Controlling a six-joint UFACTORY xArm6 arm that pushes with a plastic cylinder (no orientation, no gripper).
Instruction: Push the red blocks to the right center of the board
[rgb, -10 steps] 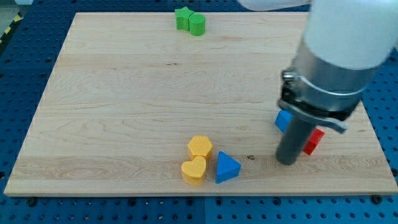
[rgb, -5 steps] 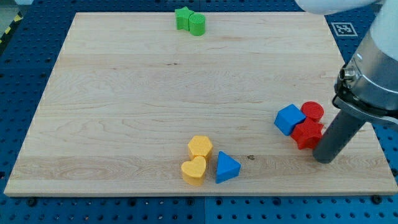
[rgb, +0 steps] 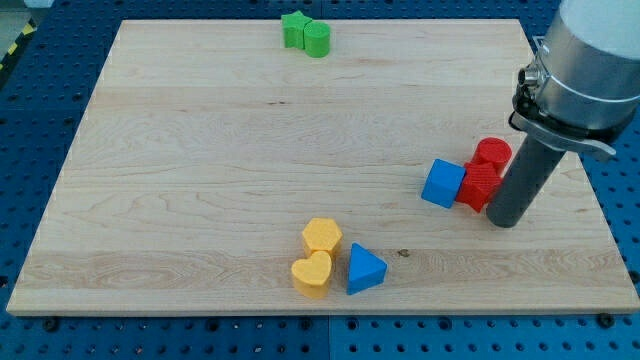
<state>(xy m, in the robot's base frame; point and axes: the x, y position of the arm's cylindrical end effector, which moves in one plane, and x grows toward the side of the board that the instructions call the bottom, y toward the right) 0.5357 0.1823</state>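
Two red blocks sit at the board's right side: a red cylinder (rgb: 492, 153) and, just below and left of it, a red star-like block (rgb: 479, 186). A blue cube (rgb: 443, 183) touches the star-like block's left side. My tip (rgb: 504, 221) stands on the board just right of and below the red star-like block, touching or nearly touching it. The rod hides at most the red star-like block's right edge.
A yellow hexagon (rgb: 322, 235), a yellow heart (rgb: 312, 273) and a blue triangle (rgb: 365, 269) cluster near the bottom centre. A green star (rgb: 294, 29) and a green cylinder (rgb: 317, 39) sit at the top edge. The wooden board (rgb: 200, 150) lies on a blue pegboard.
My tip has swept right around the red blocks, then up and left. The two red blocks and the blue cube have slid up and left together.
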